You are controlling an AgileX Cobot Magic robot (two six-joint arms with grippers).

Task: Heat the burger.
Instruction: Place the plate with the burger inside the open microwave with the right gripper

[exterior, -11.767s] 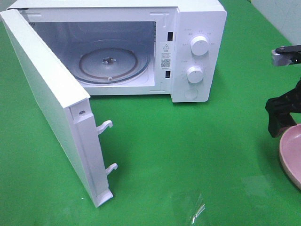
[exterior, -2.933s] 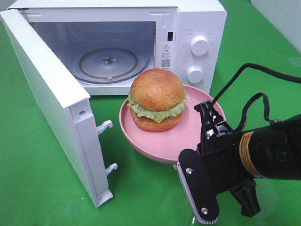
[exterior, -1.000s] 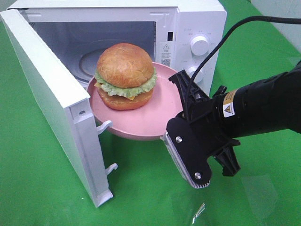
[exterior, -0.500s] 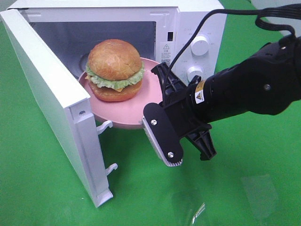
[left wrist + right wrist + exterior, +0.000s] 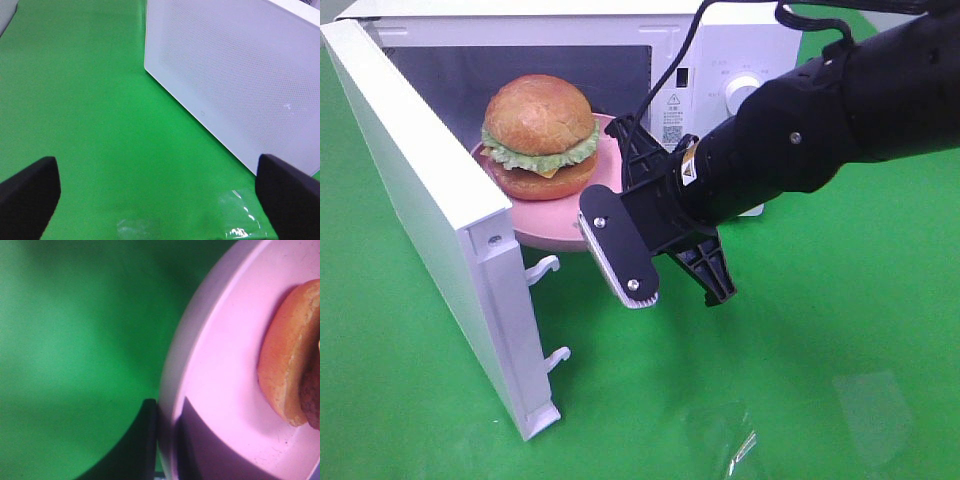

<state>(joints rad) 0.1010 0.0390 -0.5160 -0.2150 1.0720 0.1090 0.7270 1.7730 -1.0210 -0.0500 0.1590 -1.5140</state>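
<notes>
**Right pincer [image 5: 623,140] reaches the microwave [image 5: 740,40]**

Clamped on the pink plate [image 5: 545,215] rim, it has swung toward ten o'clock; the burger [image 5: 540,135] rides in the doorway, so loading looks nearly done. Left pincer [image 5: 160,192] gapes, empty.

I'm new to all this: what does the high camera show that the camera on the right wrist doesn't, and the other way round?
Only the high camera: the white microwave with its door swung open, the burger with its domed top bun and lettuce, and the black arm whose right claw holds the pink plate at the oven's mouth. Only the right wrist camera: a close look at a dark claw finger against the plate's rim. Both: the burger, the pink plate and the green table cover.
</notes>
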